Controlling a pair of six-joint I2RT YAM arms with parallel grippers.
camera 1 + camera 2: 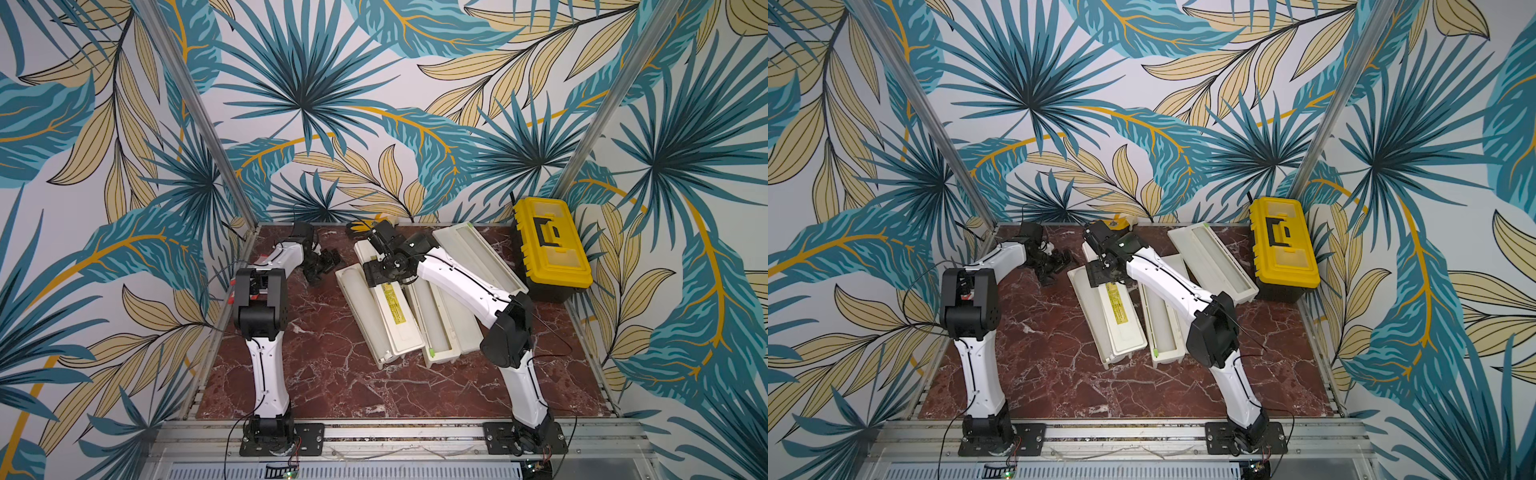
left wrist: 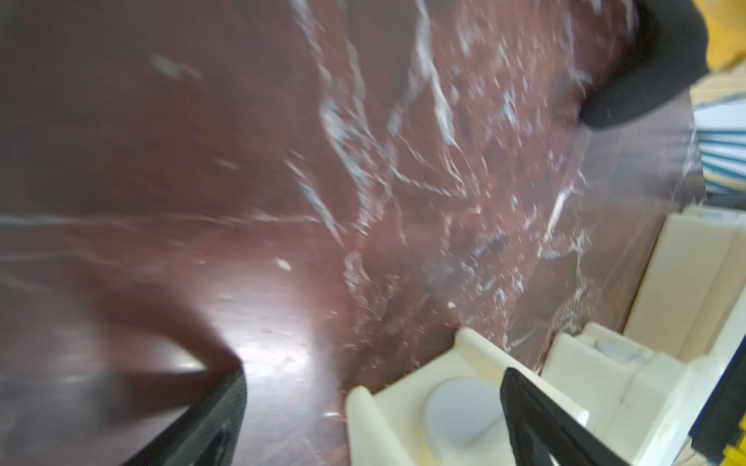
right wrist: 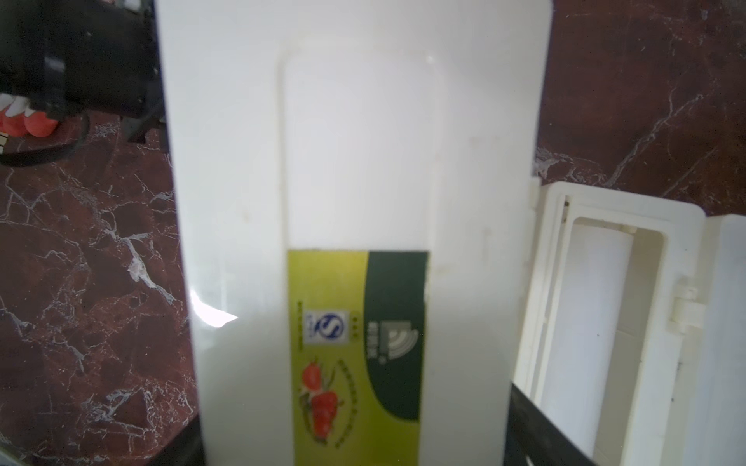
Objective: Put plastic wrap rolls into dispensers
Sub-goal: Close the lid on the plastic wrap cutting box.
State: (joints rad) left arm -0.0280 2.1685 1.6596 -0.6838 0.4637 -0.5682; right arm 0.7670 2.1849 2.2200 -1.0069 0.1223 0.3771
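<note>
The near half of the worktop [image 1: 332, 386] lies open, and a yellow toolbox [image 1: 548, 245] fills its far right corner. Three dispensers [image 1: 478, 266] crowd the middle back, with a plastic wrap roll [image 3: 585, 343] lying in an open one. The right claw [image 3: 355, 439] straddles the labelled one, possibly pinching it. The left claw [image 2: 373, 375] is spread beside a dispenser's far end.

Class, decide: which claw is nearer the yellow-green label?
Right. The right claw is directly above the label's far end, its fingers flanking that dispenser. The left claw is farther off, to the side of the dispenser group's far end.
</note>
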